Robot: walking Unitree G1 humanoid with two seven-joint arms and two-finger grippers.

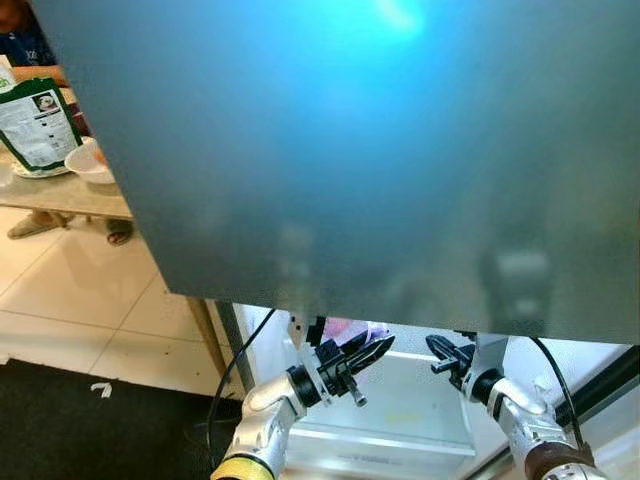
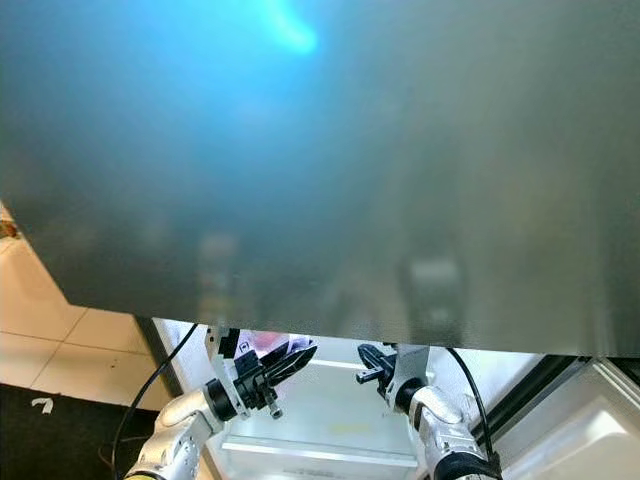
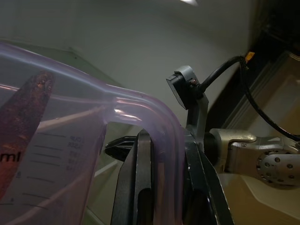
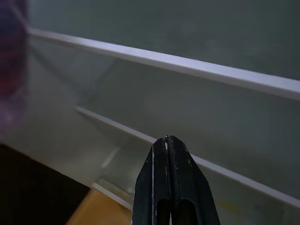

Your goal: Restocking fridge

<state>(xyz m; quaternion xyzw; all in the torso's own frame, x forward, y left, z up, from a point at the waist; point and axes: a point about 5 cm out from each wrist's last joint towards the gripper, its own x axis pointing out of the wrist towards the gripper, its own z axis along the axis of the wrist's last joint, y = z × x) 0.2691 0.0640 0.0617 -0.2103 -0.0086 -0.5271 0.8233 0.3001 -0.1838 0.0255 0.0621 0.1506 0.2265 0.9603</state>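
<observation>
Translucent purple plastic: your left gripper [image 1: 372,350] pinches the measuring jug [image 3: 70,154] by its handle, just under the grey fridge door [image 1: 350,150]. It isn't yet shelved. Your right gripper [image 4: 168,140] is pressed together, empty.

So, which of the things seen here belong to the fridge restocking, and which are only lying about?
Belong to the job:
- purple measuring jug, clamped by its handle in the left gripper
- fridge door, grey, overhead
- white fridge shelf ahead
- right gripper, shut and empty, beside the jug

Just lying about:
- green packet on the table
- white bowl beside it
</observation>
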